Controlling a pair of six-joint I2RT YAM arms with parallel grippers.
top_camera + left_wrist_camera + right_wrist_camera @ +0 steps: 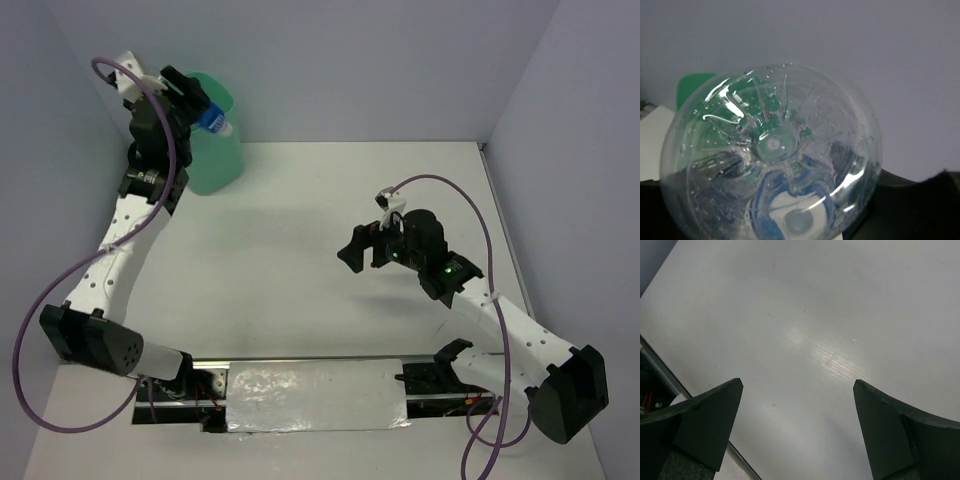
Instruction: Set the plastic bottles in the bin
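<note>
Jaws of the left gripper (196, 104) are clamped on the blue-labelled bottle (215, 121), its clear base facing the wrist camera, held over the mouth of the bin (218, 168) at the far left of the table (300, 200). The right gripper (358, 250) hovers above the table, fingers wide apart.

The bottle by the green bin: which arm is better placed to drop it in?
Left. The left gripper is shut on the bottle, right at the mouth of the bin. The right gripper hangs open and empty over the table, far from the bin.
</note>
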